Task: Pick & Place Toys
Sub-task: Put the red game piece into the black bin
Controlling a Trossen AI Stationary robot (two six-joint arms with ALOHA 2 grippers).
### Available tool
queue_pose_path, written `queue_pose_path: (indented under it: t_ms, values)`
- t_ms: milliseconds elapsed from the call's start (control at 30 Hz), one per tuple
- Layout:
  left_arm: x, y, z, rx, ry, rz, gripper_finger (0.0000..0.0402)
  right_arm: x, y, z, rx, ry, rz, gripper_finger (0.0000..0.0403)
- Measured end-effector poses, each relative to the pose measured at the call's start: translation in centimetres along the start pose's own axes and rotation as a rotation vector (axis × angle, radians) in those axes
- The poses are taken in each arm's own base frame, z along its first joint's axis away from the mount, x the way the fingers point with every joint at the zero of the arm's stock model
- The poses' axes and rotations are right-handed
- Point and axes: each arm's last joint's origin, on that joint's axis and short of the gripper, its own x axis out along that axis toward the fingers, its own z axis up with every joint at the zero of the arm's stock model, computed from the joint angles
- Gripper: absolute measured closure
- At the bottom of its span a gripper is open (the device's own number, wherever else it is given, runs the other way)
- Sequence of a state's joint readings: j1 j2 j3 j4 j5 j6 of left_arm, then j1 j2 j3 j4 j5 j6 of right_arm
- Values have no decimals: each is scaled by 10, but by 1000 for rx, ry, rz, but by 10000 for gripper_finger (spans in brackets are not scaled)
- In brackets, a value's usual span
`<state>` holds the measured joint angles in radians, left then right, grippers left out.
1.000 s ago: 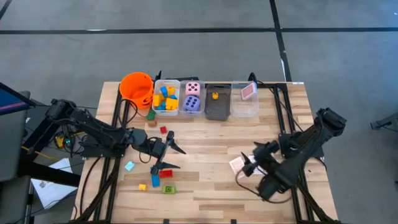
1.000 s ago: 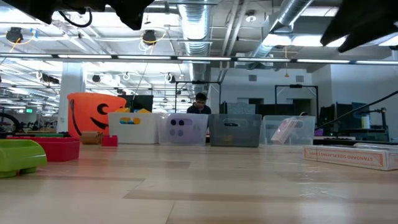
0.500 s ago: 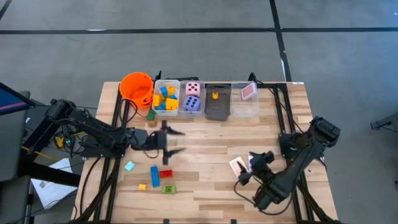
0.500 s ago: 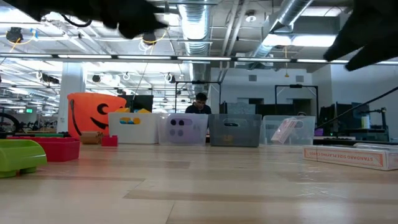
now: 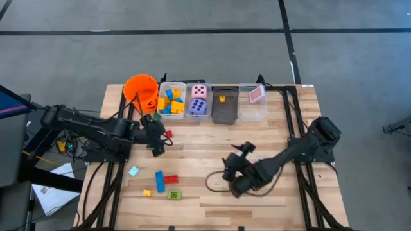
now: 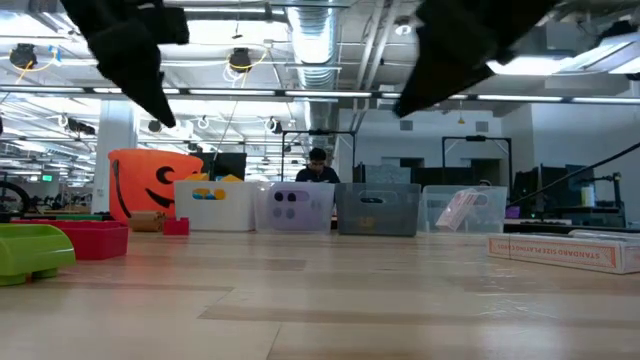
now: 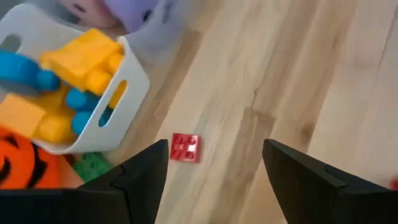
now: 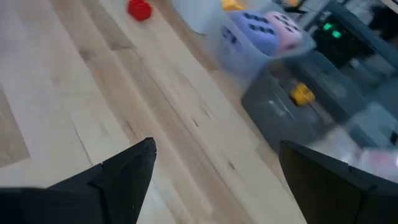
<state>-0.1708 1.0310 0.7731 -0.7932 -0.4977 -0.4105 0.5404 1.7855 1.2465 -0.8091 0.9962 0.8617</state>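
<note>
Low view: both arms cut off by top edge, mere dark shapes. Green block cut by left edge. Left wrist view: bucket and green block partly behind finger. Right wrist view: dice blurred; card bin cut by edge.
</note>
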Motion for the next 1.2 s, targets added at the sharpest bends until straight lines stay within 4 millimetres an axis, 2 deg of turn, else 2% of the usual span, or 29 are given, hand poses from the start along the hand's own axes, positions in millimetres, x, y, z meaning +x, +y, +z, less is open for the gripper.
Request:
queue_pose_path:
  t_ms: [133,333,533,667,967,1200]
  values:
    - [12,2,2,144,61,-10,150,17,1,13,-59,16,61,68]
    - [47,16,6,18,214,50,140,29,-2,17,-74,31,78,68]
    - [83,25,5,-28,337,106,125,24,3,17,-61,35,129,68]
    - [102,23,2,-20,407,59,115,18,7,15,-57,25,156,68]
    - [131,12,1,77,419,-16,107,15,10,15,-35,14,169,68]
    - [140,16,-3,69,458,-2,107,22,9,11,-21,13,160,68]
